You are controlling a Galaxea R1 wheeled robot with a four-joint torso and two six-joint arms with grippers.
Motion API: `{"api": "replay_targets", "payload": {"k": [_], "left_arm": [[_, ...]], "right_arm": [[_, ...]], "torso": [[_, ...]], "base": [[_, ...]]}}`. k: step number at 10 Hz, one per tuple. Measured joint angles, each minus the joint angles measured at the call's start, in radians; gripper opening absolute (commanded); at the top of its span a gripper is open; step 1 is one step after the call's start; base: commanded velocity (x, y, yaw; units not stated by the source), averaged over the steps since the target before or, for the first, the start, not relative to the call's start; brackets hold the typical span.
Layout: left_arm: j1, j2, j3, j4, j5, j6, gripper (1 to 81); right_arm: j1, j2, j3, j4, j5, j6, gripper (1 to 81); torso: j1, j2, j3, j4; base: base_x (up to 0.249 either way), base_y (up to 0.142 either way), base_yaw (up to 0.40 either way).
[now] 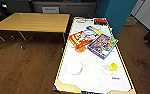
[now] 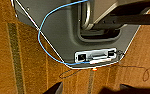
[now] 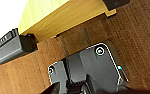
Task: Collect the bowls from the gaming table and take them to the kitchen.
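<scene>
Ahead, close up against the gaming table (image 1: pixel 121 62), its yellow-tan rim also seen from the right wrist. On its white top: a white bowl (image 1: pixel 74 67) near the left edge, well apart from an orange bowl (image 1: pixel 80 49) touching the red game box (image 1: pixel 79 38). Beside that, a blue box (image 1: pixel 102 45). Farther right, a yellow cup (image 1: pixel 113 66). Grippers' state: cannot tell.

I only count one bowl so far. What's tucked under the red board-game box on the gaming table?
An orange bowl pokes out from under the red board-game box; the box covers most of it, so its contents cannot be seen. The white bowl sits uncovered nearer the camera.
</scene>
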Motion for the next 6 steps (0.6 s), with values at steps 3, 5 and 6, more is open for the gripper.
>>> {"api": "replay_targets", "payload": {"k": [3,5,6], "left_arm": [[0.0,0.002,0.0,0.0,0.0,0.0,81.1],[0.0,0.004,0.0,0.0,0.0,0.0,81.1],[0.0,0.006,0.0,0.0,0.0,0.0,81.1]], "right_arm": [[0.113,-0.02,-0.022,0.089,-0.045,0.0,81.1],[0.214,-0.039,-0.037,0.13,-0.11,0.0,81.1],[0.281,-0.048,-0.045,0.15,-0.156,0.0,81.1]], "torso": [[0.0,0.0,0.0,0.0],[0.0,0.001,0.0,0.0],[0.0,0.001,-0.001,0.0]], "base": [[0.0,0.0,0.0],[0.0,0.0,0.0],[0.0,0.0,0.0]]}}
